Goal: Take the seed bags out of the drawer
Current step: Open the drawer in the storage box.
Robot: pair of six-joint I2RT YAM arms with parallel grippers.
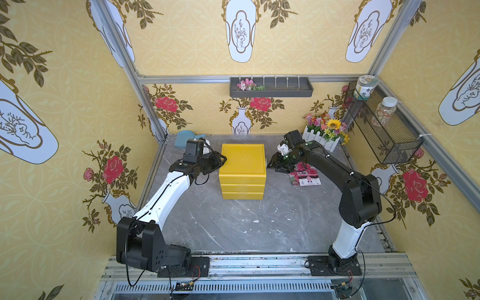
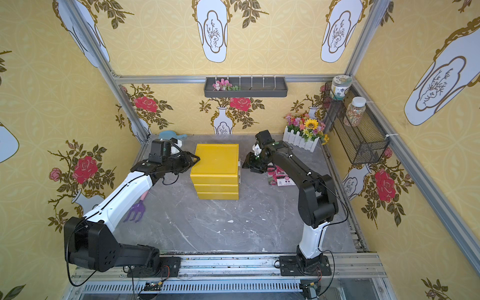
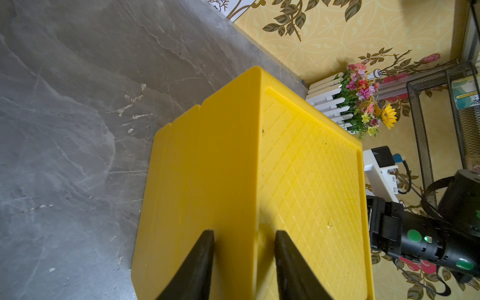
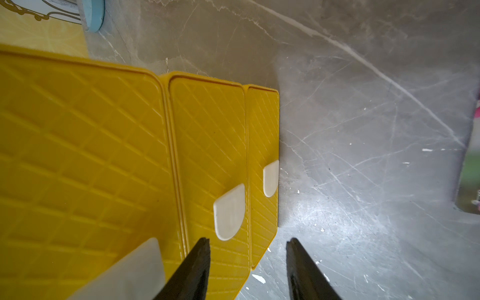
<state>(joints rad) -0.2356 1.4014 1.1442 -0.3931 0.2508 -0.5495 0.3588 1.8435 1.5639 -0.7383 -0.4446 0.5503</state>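
Note:
A yellow three-drawer cabinet (image 1: 242, 161) (image 2: 217, 159) stands mid-table with all drawers closed, so nothing inside shows. My left gripper (image 1: 224, 158) (image 3: 244, 233) is part open over its upper left edge, one finger on the side wall and one on the ribbed top. My right gripper (image 1: 269, 163) (image 4: 248, 241) is open at the drawer fronts on the cabinet's right side. One of its fingers sits just short of the middle drawer's white handle (image 4: 230, 211). Pink-red seed bags (image 1: 305, 175) (image 2: 281, 178) lie on the table under the right arm.
Artificial flowers in a white picket fence (image 1: 324, 133) stand at the back right. A blue scoop (image 1: 185, 139) lies at the back left, and a purple hand rake (image 2: 135, 210) under the left arm. A wire basket (image 1: 381, 122) with jars hangs on the right wall.

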